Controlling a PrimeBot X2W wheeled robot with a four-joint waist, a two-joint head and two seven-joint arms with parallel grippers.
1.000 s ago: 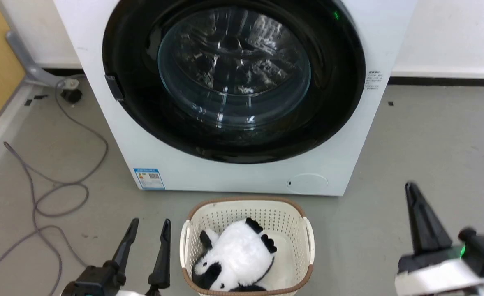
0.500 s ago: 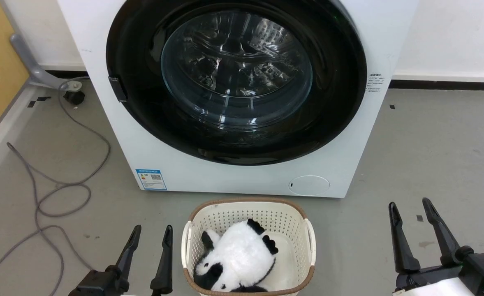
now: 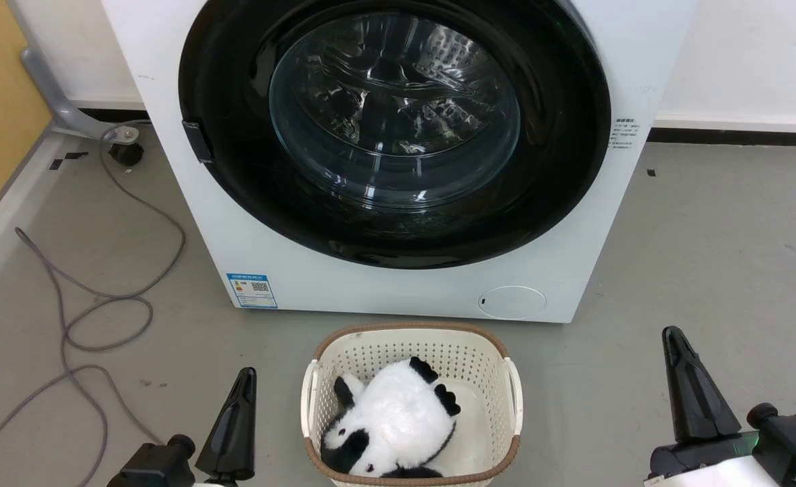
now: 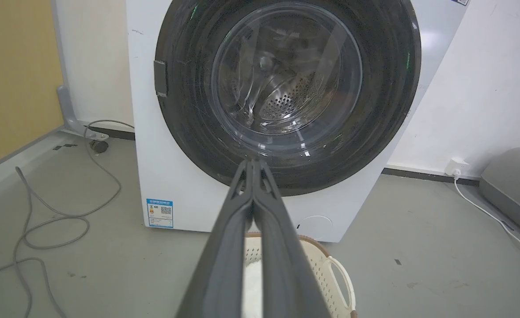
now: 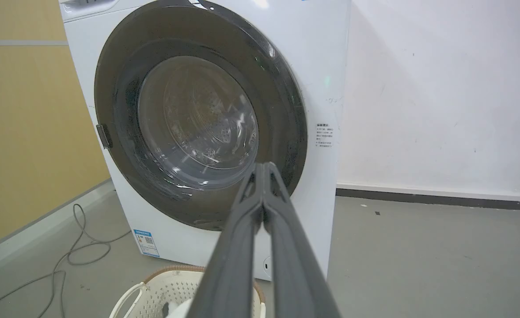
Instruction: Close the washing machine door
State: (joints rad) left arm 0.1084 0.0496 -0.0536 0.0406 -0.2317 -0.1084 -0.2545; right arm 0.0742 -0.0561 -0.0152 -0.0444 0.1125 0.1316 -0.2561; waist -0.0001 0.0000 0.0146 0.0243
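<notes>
Filling the frame's upper centre, the washing machine door (image 3: 394,128) looks flush against the washing machine (image 3: 343,291) (probably heavy, stiff, slick; push its black rim, not the glass), while the left gripper (image 3: 247,379) and right gripper (image 3: 673,336), low in frame, have fingers pressed together.

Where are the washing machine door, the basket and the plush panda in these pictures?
washing machine door (image 3: 395,111): head view, on the clear glass window at its centre.
basket (image 3: 408,353): head view, on its perforated far wall.
plush panda (image 3: 398,409): head view, on its white body.
</notes>
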